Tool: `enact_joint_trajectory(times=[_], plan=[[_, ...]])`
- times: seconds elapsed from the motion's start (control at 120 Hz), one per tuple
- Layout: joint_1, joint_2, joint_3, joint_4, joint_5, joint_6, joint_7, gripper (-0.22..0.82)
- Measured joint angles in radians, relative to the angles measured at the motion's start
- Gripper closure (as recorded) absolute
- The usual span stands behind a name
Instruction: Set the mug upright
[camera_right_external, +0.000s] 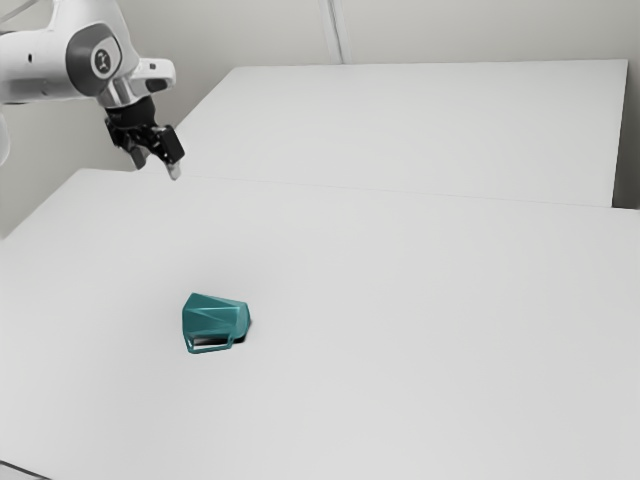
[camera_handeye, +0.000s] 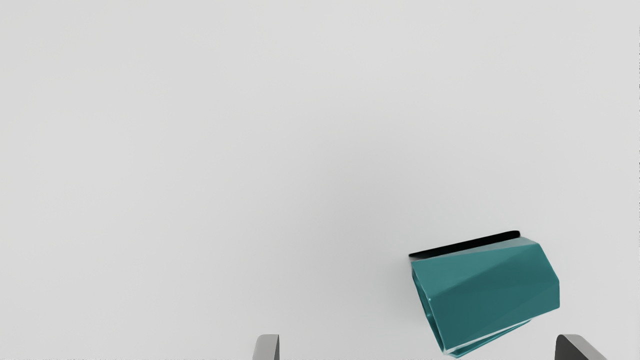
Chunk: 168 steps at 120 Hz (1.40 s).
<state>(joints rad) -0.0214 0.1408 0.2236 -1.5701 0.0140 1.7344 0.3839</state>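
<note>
One teal mug (camera_right_external: 216, 318) lies on its side on the nearer white tabletop (camera_right_external: 420, 360), toward eight o'clock from the exterior view's centre, its single handle (camera_right_external: 210, 348) facing six o'clock there. One arm (camera_right_external: 45, 68) comes in at ten o'clock, bearing one round emblem (camera_right_external: 102, 61), whose marking is too small to read. Its claw (camera_right_external: 157, 166) hangs above and well apart from the mug, two fingers (camera_handeye: 267, 348) spread wide. In the wrist view, the mug appears nearer one finger than the other, touching neither.
</note>
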Motion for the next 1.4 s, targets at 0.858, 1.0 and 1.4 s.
enact_joint_trajectory(times=[0.858, 1.0, 1.4], plan=[[0.245, -0.023, -0.023, -0.488, -0.48, 0.121, 0.172, 0.0], [0.3, 0.01, -0.072, -0.504, -0.537, 0.124, 0.233, 0.0], [0.35, 0.108, -0.089, -0.516, -0.734, 0.109, 0.408, 0.0]])
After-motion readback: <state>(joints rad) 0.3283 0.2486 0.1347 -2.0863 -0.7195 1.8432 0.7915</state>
